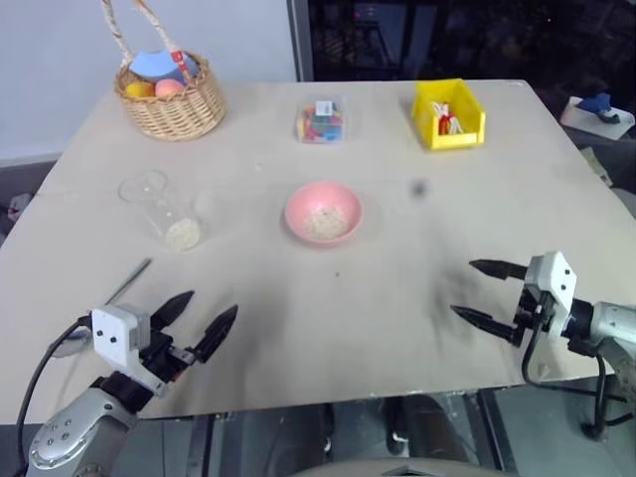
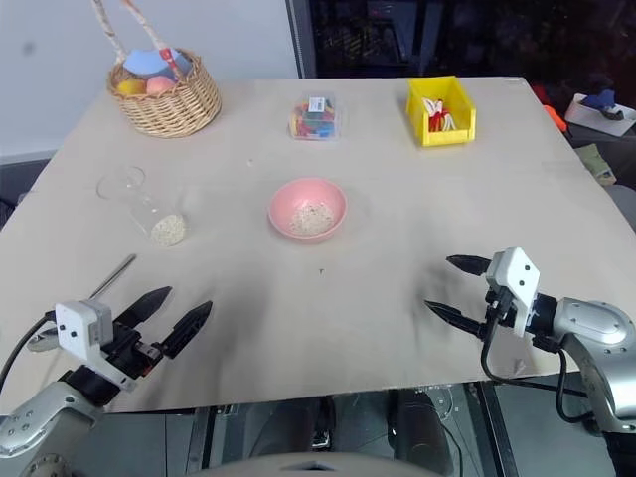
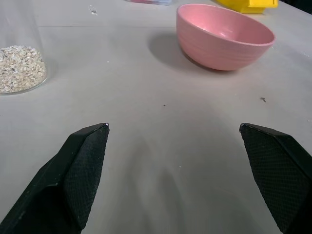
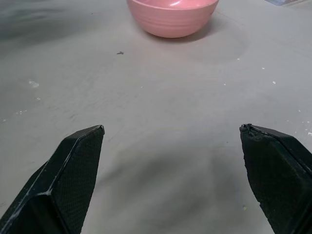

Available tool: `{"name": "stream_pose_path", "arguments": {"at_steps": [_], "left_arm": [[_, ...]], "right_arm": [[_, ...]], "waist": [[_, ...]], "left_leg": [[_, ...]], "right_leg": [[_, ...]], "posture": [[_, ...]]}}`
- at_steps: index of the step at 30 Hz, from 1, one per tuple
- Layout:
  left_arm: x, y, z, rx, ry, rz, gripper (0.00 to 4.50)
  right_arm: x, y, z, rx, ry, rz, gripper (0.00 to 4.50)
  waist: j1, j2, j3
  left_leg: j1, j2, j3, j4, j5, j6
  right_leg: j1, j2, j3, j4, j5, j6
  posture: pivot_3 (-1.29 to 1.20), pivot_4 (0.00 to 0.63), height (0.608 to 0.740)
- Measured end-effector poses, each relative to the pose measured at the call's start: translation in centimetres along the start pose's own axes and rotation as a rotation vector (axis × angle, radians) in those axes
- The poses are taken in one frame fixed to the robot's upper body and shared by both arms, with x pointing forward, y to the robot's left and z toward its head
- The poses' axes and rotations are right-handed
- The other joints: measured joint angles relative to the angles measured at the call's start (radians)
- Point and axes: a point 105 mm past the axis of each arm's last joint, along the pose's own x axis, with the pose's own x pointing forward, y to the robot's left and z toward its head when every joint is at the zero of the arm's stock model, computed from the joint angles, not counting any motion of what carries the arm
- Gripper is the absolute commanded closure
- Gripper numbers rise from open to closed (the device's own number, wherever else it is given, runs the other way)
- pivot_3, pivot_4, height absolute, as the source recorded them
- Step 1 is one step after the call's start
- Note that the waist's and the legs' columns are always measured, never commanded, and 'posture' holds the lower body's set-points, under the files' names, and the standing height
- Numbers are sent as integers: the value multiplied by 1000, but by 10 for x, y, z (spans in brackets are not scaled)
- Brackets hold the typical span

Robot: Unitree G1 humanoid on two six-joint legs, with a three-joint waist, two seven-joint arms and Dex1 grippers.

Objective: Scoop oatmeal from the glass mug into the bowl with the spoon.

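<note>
The spoon (image 1: 127,281) lies flat on the surface just beside the left end effector (image 1: 199,320), near the glass mug (image 1: 164,211) of oatmeal (image 1: 183,235), with the pink bowl (image 1: 323,212) mid-surface. Both the left and the right end effector (image 1: 482,292) gape, released and empty. The thin, stiff, slippery metal likely needs pinching mid-handle; the mug looks fragile and easily tipped.

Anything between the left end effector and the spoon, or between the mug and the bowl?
Nothing visible. The spoon lies on bare table just beside the open left end effector. Between the glass mug, standing upright, and the bowl there is only bare table.
</note>
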Motion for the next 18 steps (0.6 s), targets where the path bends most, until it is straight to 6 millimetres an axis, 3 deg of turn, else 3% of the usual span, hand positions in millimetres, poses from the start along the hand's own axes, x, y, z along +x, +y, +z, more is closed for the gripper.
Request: {"name": "stream_pose_path", "arguments": {"at_steps": [4, 9, 13, 18], "left_arm": [[10, 3, 11, 25, -30, -3, 12], [26, 12, 29, 49, -74, 54, 12], [20, 44, 28, 85, 67, 192, 12], [-2, 83, 38, 88, 223, 139, 12]], "right_arm": [[7, 1, 9, 0, -85, -5, 0], [22, 15, 66, -22, -380, 129, 0], [33, 42, 111, -99, -539, 335, 0], [40, 55, 132, -117, -592, 446, 0]], "waist": [[2, -1, 0], [-5, 0, 0], [-5, 0, 0], [0, 0, 0]], "left_leg": [[0, 0, -1, 0, 0, 0], [3, 1, 0, 0, 0, 0], [2, 3, -1, 0, 0, -1], [0, 2, 0, -1, 3, -6]], "right_leg": [[0, 1, 0, 0, -1, 2], [1, 2, 1, 1, -1, 2], [0, 4, 0, 1, 1, -2], [0, 2, -1, 0, -1, 1]], "posture": [[0, 150, 740], [0, 150, 740], [0, 150, 740], [0, 150, 740]]}}
